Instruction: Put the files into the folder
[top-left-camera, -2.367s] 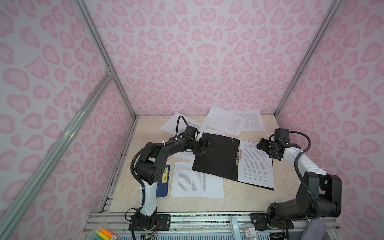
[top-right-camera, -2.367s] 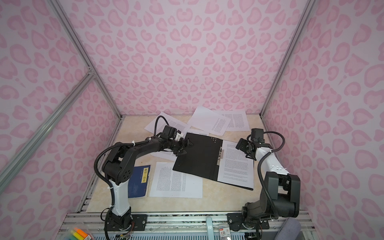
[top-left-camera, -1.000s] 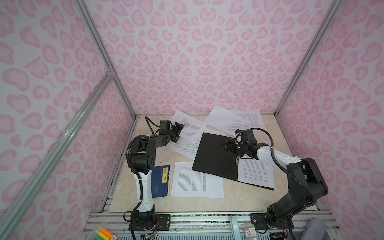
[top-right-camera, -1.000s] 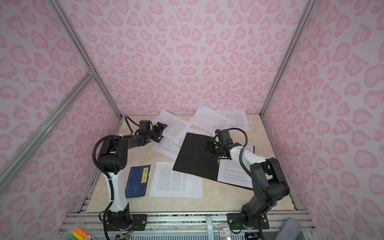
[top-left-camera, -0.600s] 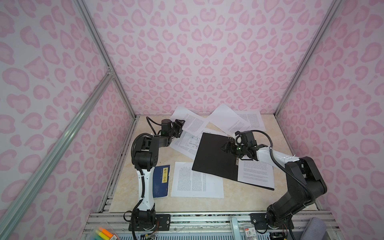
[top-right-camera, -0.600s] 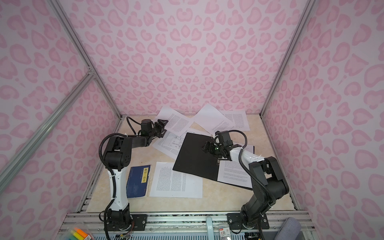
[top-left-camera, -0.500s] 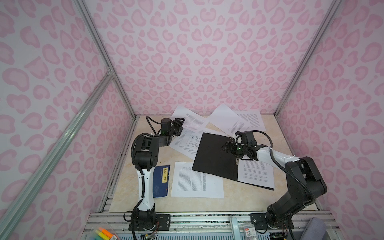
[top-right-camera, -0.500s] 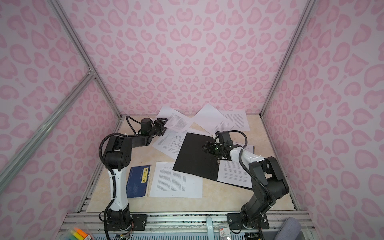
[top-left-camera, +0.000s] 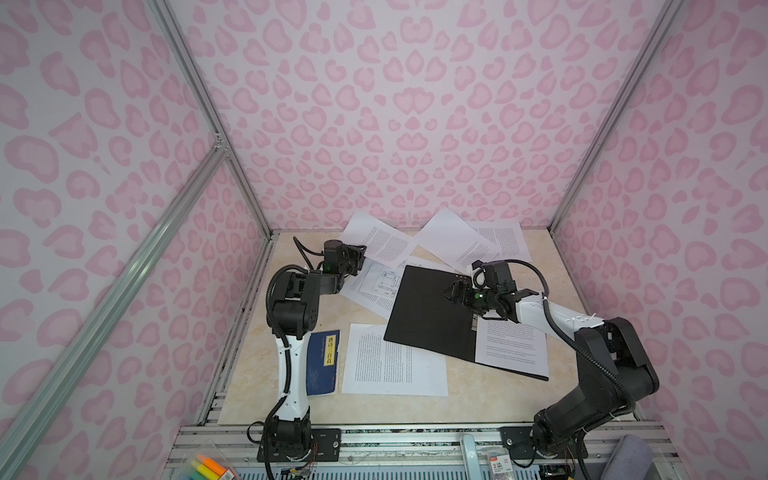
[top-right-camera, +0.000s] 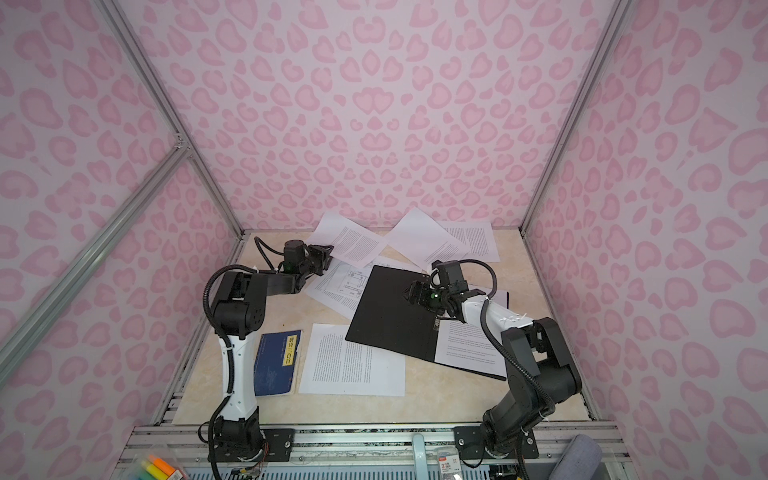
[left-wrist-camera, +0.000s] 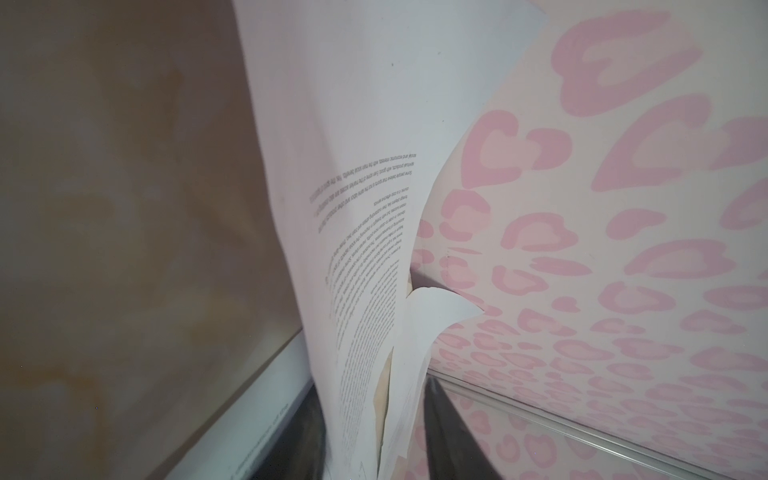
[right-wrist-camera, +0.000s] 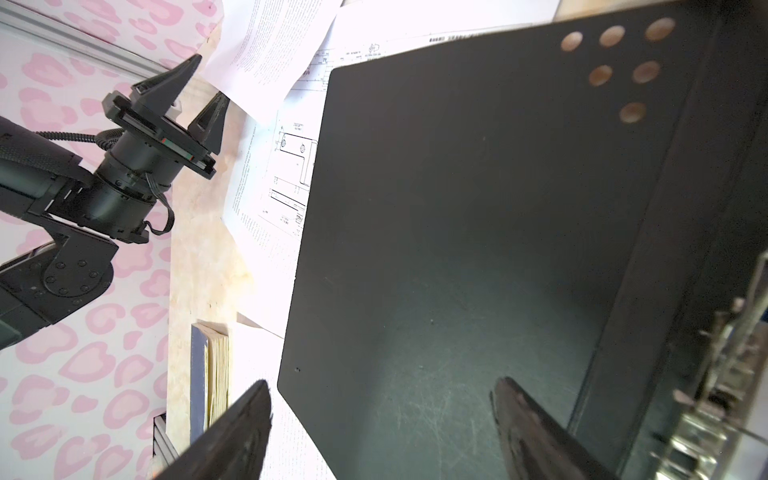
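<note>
Nearest me on the bench (top-left-camera: 478, 399) lie a dark blue book (top-left-camera: 322, 363) and, just beside it, one of the files: a printed sheet (top-left-camera: 392, 361) whose far corner slips under the folder (top-left-camera: 428, 307). The folder lies open, black inside up, with a text page (top-left-camera: 513, 349) on its right half beside the metal fastener (right-wrist-camera: 715, 374). The right tool (top-left-camera: 451, 293) hovers over the bare black left half, its jaws wide apart and holding nothing. Farther back on the left, a sheet with line drawings (top-left-camera: 376, 284) lies partly beneath the folder. Beyond it the left tool (top-left-camera: 359, 258) has its jaws narrowed about the edge of a curled sheet (top-left-camera: 380, 241) that rises against the back wall — whether they pinch it I cannot tell. Two more sheets (top-left-camera: 457, 243) overlap at the bench's far edge.
</note>
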